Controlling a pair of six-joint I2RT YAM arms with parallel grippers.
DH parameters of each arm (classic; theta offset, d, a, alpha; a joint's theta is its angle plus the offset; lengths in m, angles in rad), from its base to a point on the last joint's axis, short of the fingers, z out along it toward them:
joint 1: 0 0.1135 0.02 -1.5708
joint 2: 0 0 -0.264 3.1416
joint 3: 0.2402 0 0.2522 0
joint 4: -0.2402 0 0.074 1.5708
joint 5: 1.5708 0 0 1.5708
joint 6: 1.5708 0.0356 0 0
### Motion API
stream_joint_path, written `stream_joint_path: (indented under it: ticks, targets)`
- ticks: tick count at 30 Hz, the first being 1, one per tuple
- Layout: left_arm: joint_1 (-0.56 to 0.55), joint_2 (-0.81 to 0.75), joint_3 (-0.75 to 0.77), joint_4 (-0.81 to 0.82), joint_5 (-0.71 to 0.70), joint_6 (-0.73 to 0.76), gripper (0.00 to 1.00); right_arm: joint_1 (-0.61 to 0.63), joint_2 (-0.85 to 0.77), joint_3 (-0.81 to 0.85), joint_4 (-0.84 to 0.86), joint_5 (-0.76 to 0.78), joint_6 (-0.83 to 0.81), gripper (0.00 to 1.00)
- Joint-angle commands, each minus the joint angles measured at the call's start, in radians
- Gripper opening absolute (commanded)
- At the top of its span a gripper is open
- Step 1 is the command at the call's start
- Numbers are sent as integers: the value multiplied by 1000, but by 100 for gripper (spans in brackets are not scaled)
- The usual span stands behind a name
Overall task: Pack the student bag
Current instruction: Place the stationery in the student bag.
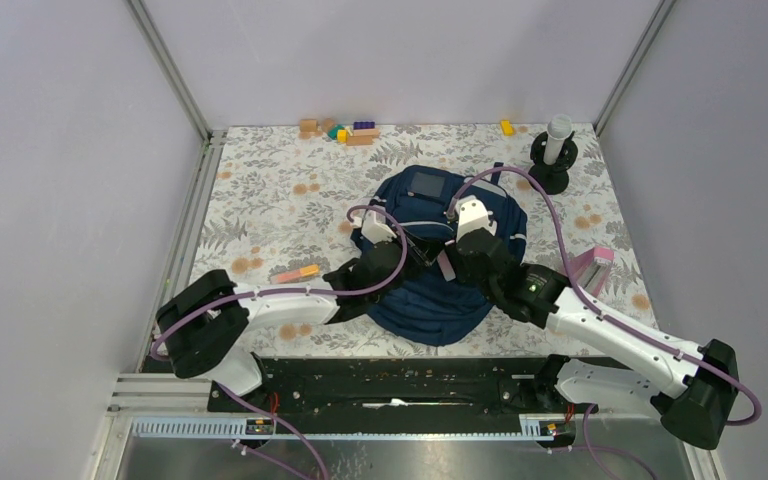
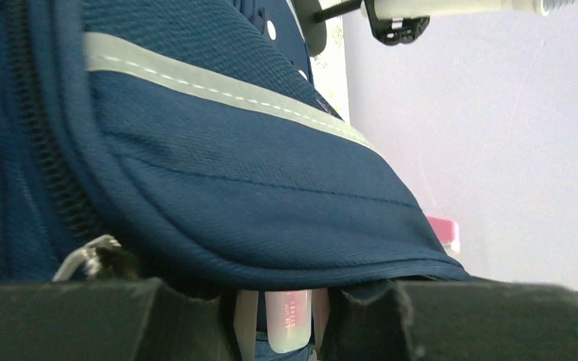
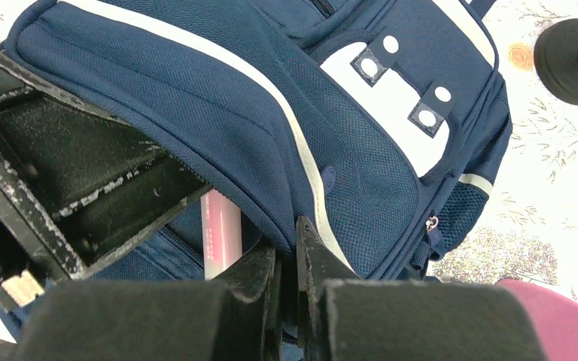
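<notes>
Overhead view looking down, wrist views hugging student bag (image 1: 430, 300)

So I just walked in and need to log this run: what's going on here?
Both arms are working on the student bag, which lies in the middle of the table. The right claw is pinched on the edge of a front flap, apparently lifting it. The left claw grips a pale pink tube with its end under that flap, at the bag's opening. The tube is partly in and not yet released.
</notes>
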Motion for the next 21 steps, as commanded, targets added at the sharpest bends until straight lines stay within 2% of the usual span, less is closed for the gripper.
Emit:
stream_joint_path:
  ticks: [1, 6, 9, 12, 14, 18, 21]
  targets:
    - [15, 19, -2, 35, -168, -81, 7, 3, -54, 4, 38, 8, 13, 0]
    - [15, 28, 53, -5, -260, -77, 8, 3, -60, -9, 53, 8, 13, 0]
    - [15, 52, 104, -31, -260, -45, 10, 3, -59, -8, 51, 10, 6, 0]
    - [15, 59, 117, -48, -256, -35, 15, 3, -63, -11, 51, 15, 5, 0]
    - [15, 55, 106, -42, -253, -35, 23, 3, -67, -14, 52, 16, 5, 0]
    - [15, 36, 81, -28, -239, -28, 45, 3, -67, -15, 52, 18, 7, 0]
    - [15, 25, 88, -39, -219, 0, 55, 3, -67, -14, 51, 20, 4, 0]
